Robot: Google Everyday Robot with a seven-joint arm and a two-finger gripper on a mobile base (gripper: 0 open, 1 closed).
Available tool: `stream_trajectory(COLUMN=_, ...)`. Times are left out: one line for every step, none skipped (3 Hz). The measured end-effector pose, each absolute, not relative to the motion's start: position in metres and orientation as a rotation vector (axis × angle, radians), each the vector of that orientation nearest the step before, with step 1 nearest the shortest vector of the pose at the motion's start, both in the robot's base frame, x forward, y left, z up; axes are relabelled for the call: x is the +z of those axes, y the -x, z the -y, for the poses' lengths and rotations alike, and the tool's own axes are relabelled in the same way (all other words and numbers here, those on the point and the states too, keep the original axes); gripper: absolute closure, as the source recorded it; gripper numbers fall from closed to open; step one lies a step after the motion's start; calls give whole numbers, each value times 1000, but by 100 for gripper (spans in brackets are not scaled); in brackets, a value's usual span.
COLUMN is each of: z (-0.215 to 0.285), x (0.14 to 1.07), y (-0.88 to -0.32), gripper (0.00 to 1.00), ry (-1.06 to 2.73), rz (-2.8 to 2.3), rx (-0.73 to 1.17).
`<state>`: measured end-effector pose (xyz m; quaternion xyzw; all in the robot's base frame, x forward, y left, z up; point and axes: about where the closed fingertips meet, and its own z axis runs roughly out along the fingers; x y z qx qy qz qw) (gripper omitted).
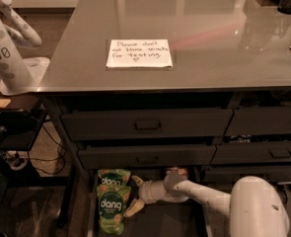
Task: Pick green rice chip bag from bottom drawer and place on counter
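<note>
Two green rice chip bags lie in the open bottom drawer [169, 223], one in front [111, 209] and one behind it [114, 177]. My gripper [135, 195] is low in the drawer, just right of the bags, at the end of my white arm reaching in from the right. Its fingers [133, 209] are spread apart beside the front bag's right edge and hold nothing. The glossy grey counter [219, 43] above carries a white handwritten note [139, 53].
Two shut drawers with recessed handles [147, 125] sit above the open one. A tan-and-brown snack packet [177, 172] lies at the drawer's back behind my wrist. A white robot body [9, 58] stands at the left, with cables on the floor below.
</note>
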<state>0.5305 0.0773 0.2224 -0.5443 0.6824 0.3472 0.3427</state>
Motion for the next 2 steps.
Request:
stream_trajectory(z=-87, x=207, y=-538, gripper=0, ry=1412, rz=-1783, rx=936)
stream_trajectory(z=-97, x=194, y=-540, gripper=13, ry=1413, rz=-1790, rx=970)
